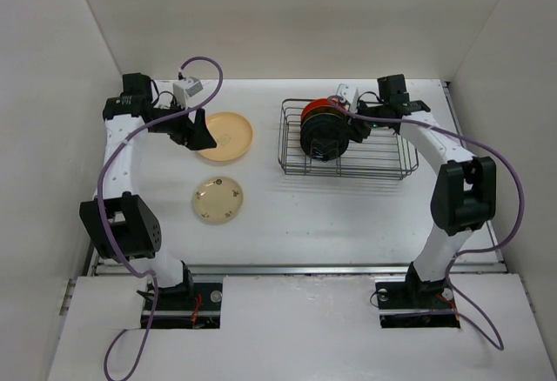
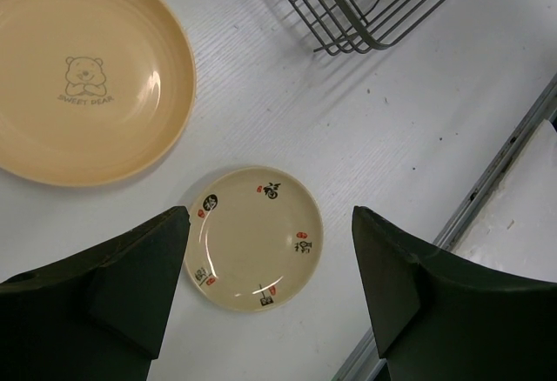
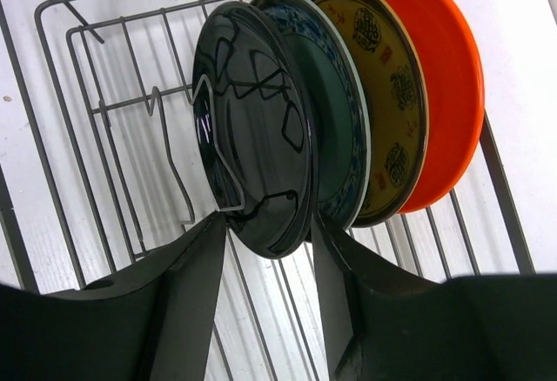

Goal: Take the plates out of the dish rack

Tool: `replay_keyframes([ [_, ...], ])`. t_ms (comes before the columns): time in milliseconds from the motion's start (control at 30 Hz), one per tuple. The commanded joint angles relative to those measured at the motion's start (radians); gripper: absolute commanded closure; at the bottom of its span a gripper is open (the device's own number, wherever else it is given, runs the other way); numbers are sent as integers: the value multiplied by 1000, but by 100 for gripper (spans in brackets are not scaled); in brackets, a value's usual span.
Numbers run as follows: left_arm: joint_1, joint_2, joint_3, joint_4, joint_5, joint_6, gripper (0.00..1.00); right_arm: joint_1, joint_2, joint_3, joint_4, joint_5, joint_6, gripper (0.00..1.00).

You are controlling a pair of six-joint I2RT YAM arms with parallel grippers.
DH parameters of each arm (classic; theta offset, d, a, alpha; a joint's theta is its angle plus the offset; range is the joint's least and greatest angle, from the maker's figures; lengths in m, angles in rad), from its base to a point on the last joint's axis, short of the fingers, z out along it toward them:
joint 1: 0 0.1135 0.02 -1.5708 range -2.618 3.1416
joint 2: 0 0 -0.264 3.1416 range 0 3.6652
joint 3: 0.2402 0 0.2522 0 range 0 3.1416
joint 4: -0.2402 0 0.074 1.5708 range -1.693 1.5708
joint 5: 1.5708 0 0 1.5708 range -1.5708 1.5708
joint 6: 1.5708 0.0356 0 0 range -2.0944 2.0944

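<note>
The dark wire dish rack (image 1: 383, 159) stands at the back right and holds several upright plates (image 1: 324, 129). In the right wrist view they are a glossy black plate (image 3: 257, 129), a dark teal patterned one (image 3: 341, 129), a yellow patterned one (image 3: 389, 94) and an orange-red one (image 3: 446, 76). My right gripper (image 3: 270, 223) has its fingers (image 3: 187, 294) on both sides of the black plate's lower rim and is closing on it; the plate stands in the rack. The large peach plate (image 1: 228, 135) and the small cream plate (image 1: 218, 200) lie flat on the table. My left gripper (image 2: 270, 217) hangs open and empty above the peach plate, behind the cream plate (image 2: 254, 259).
White walls enclose the table on the left, back and right. A metal rail (image 1: 296, 268) runs along the table's near edge. A corner of the rack (image 2: 365, 16) shows in the left wrist view. Purple cables (image 1: 509, 190) loop off both arms.
</note>
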Motion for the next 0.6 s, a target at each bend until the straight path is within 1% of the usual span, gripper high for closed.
replay_keyframes([
  [0,0,4,25,8,35,3,27,-9,20,61,-4,-43,4,51],
  [267,0,24,43,8,26,-6,27,-18,59,103,-4,-43,13,53],
  [367,0,34,43,8,26,-6,27,-18,70,103,-4,-43,13,56],
  [567,0,43,52,8,26,-15,27,-18,97,112,27,-32,33,58],
])
